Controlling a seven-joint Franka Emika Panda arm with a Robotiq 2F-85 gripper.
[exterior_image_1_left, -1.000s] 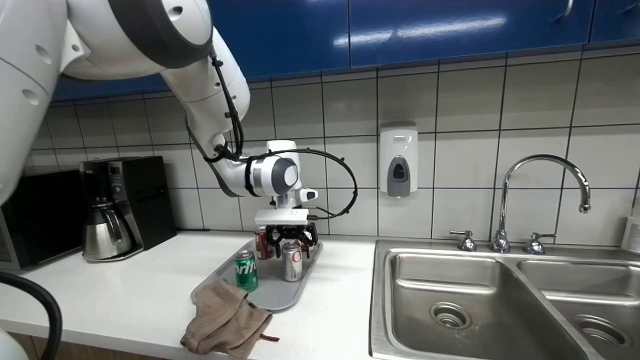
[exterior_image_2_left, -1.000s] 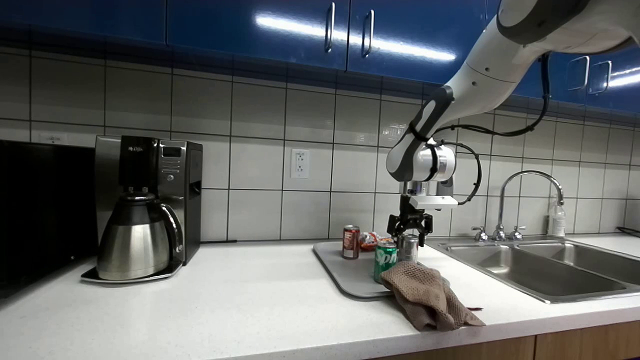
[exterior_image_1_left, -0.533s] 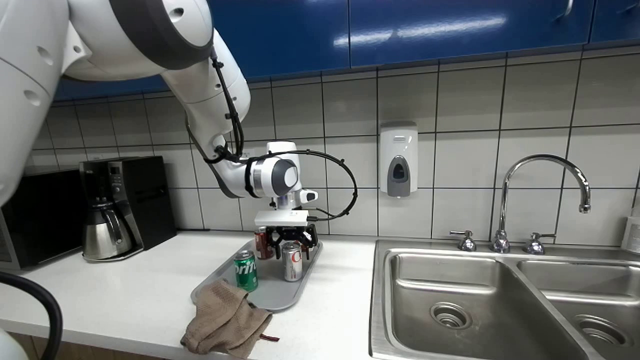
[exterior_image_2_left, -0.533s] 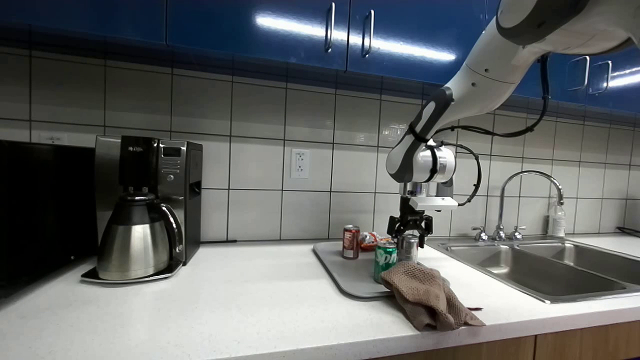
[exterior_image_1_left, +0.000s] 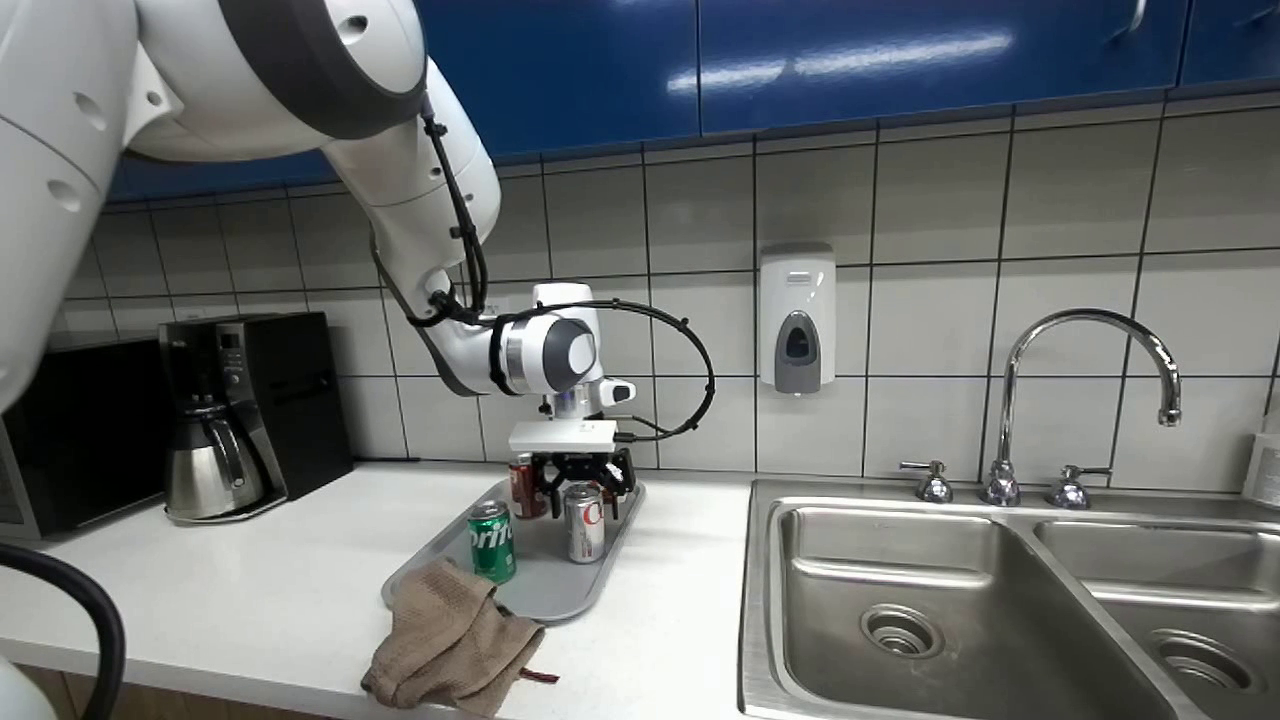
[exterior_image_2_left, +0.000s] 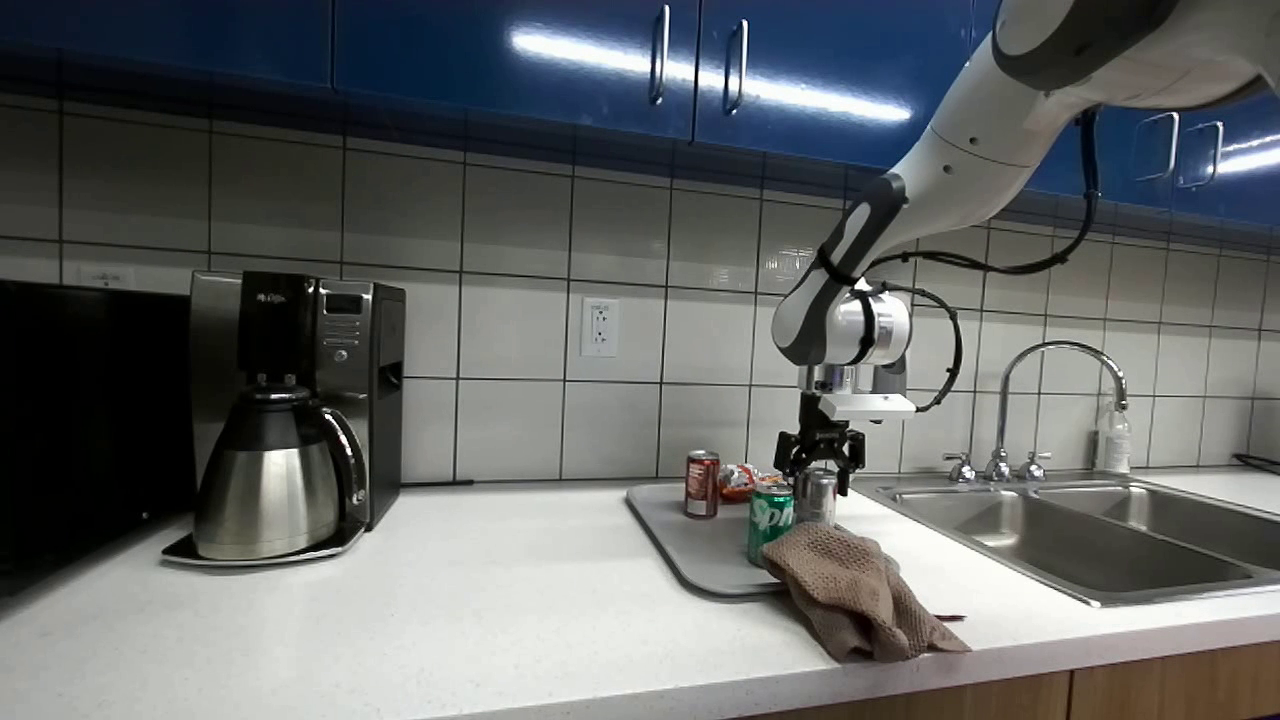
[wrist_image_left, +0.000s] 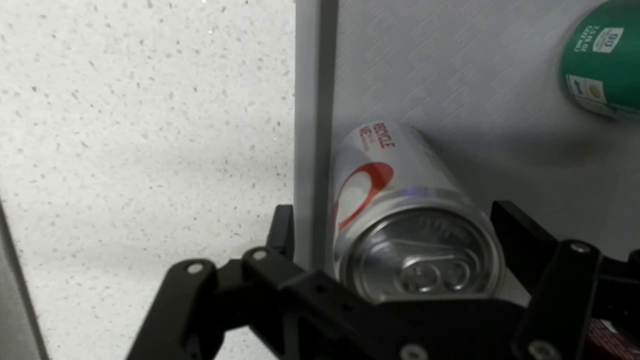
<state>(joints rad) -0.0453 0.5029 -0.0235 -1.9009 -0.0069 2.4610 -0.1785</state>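
My gripper (wrist_image_left: 400, 232) stands open over a silver can (wrist_image_left: 395, 170) with a red mark. One finger is on each side of the can's top, with a visible gap on the tray-edge side. On the other side a finger (wrist_image_left: 522, 240) is very near the rim; contact cannot be told. The silver can is upright on a grey tray (exterior_image_1_left: 545, 600), near its sink-side edge. A green can (exterior_image_1_left: 491, 545) stands beside it, and a dark red can (exterior_image_2_left: 702, 485) is farther back. Part of the silver can's lid is hidden by the gripper in the wrist view.
A crinkled orange-red packet (exterior_image_2_left: 738, 483) lies at the tray's back. The brown cloth (exterior_image_1_left: 450, 640) drapes over the tray's front and the counter edge. A steel sink (exterior_image_1_left: 760, 600) with a tall faucet (exterior_image_1_left: 1010, 400) is to one side; a coffee maker (exterior_image_2_left: 300, 400) is opposite.
Over the last second my gripper has stayed almost still around the top of the silver can. The cans, tray and cloth have not moved.
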